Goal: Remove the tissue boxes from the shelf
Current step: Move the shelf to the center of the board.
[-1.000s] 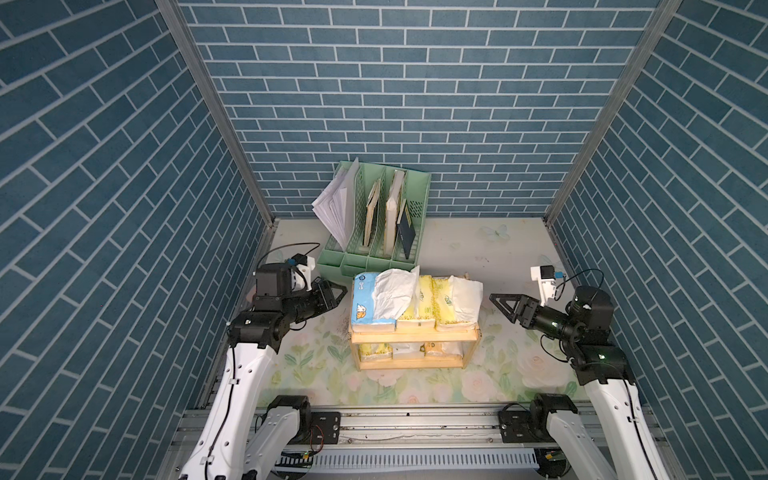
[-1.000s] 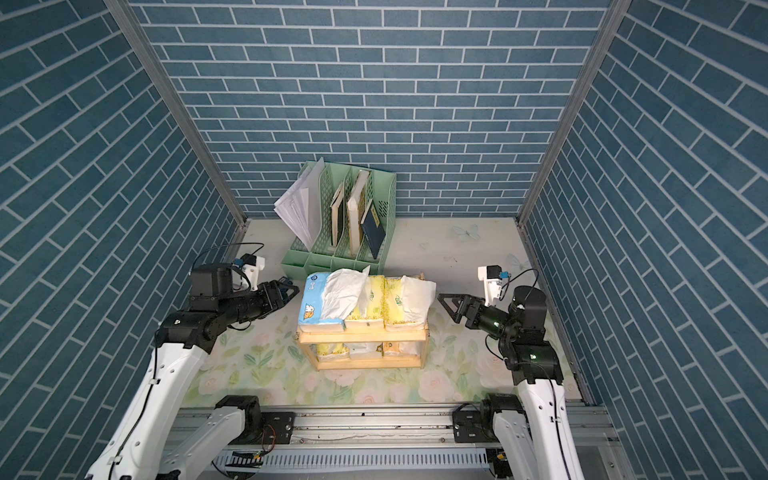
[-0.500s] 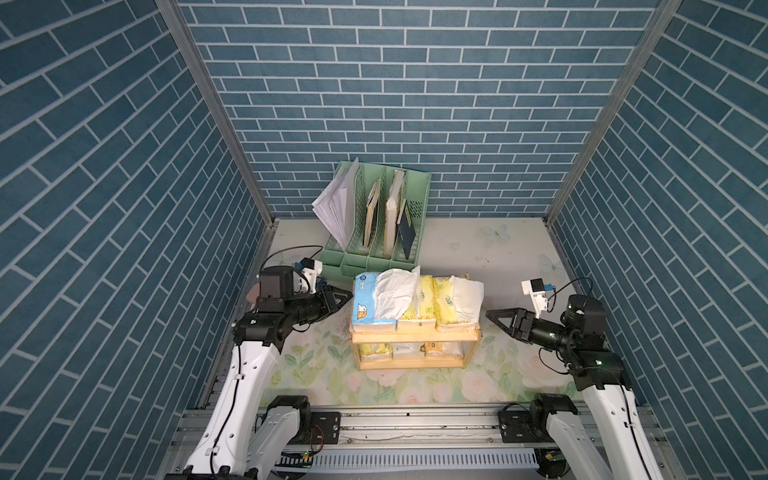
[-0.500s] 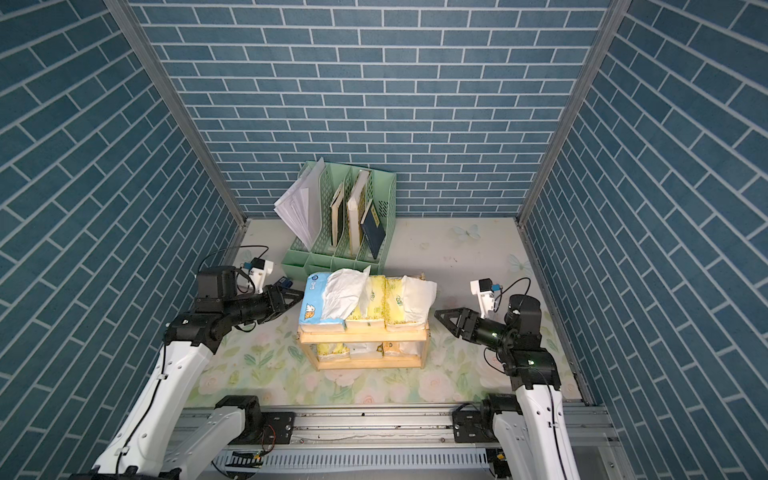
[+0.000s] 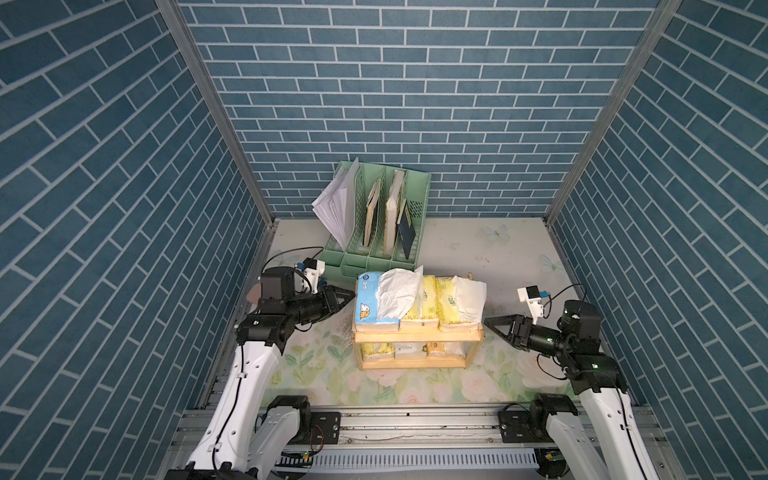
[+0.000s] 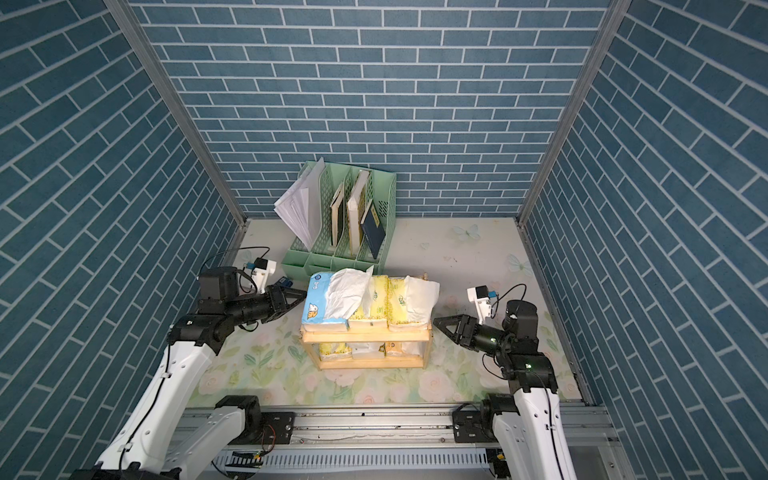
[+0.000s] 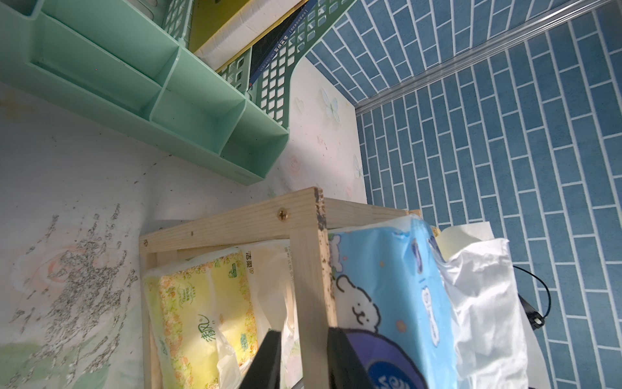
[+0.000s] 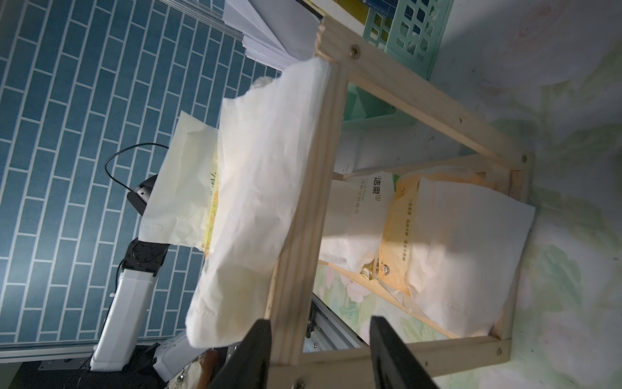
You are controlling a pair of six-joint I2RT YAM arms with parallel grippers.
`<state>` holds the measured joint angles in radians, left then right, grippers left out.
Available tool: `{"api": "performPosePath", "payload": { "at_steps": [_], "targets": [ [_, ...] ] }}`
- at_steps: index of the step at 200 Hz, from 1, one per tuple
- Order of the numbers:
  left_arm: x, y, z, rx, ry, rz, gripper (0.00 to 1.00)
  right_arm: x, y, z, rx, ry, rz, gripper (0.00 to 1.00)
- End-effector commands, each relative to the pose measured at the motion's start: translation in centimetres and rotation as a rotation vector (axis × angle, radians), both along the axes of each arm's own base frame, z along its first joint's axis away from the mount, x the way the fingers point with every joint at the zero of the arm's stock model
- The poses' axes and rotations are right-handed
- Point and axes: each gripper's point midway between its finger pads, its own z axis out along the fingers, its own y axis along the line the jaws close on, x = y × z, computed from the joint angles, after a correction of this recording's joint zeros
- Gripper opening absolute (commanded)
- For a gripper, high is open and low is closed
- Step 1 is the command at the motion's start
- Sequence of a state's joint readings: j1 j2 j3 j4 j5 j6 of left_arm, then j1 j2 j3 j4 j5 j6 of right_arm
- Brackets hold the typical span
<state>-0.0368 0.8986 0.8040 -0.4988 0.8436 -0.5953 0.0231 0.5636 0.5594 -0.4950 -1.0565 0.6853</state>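
The wooden shelf [image 5: 415,336] [image 6: 365,336] stands mid-table with tissue boxes on both tiers. On top lie a blue-white pack [image 5: 368,299] [image 7: 387,286] and two pale yellow packs [image 5: 430,303], with white tissue spilling out. The lower tier holds a yellow pack [image 7: 202,303], a white pack [image 8: 356,219] and an orange-yellow pack [image 8: 397,235]. My left gripper [image 5: 353,293] [image 7: 303,357] is at the shelf's left end, part open around the top board's edge [image 7: 313,269]. My right gripper [image 5: 486,320] [image 8: 319,340] stands open at the right end; the top board [image 8: 303,235] sits beside one finger.
A mint-green file organizer [image 5: 374,232] with papers and books stands right behind the shelf. Blue brick walls close in on three sides. The arms' metal rail [image 5: 415,424] runs along the front edge.
Both grippers have come in to the shelf's ends and their jaws have narrowed. The left jaws are now around the top board; the right arm dropped lower.
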Motion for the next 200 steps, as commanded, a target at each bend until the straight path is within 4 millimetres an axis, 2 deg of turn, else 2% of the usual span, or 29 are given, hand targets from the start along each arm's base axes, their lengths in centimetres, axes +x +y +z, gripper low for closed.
{"api": "performPosePath", "payload": {
  "at_steps": [1,83,152,200],
  "targets": [
    [-0.4,-0.2,-1.3,-0.007,0.046,-0.015,0.29,-0.2,0.3,2.1,0.029,-0.049,0.020,0.51],
    [-0.3,-0.3,-1.3,-0.016,0.045,-0.018,0.28,-0.3,0.8,2.2,0.049,-0.045,0.046,0.49],
    [-0.2,-0.8,-1.0,-0.027,0.037,-0.031,0.27,0.4,1.4,1.2,0.017,-0.020,0.048,0.36],
    [-0.2,-2.2,-0.9,-0.028,0.034,-0.065,0.27,1.6,1.0,1.7,-0.013,-0.048,-0.004,0.29]
  ]
}}
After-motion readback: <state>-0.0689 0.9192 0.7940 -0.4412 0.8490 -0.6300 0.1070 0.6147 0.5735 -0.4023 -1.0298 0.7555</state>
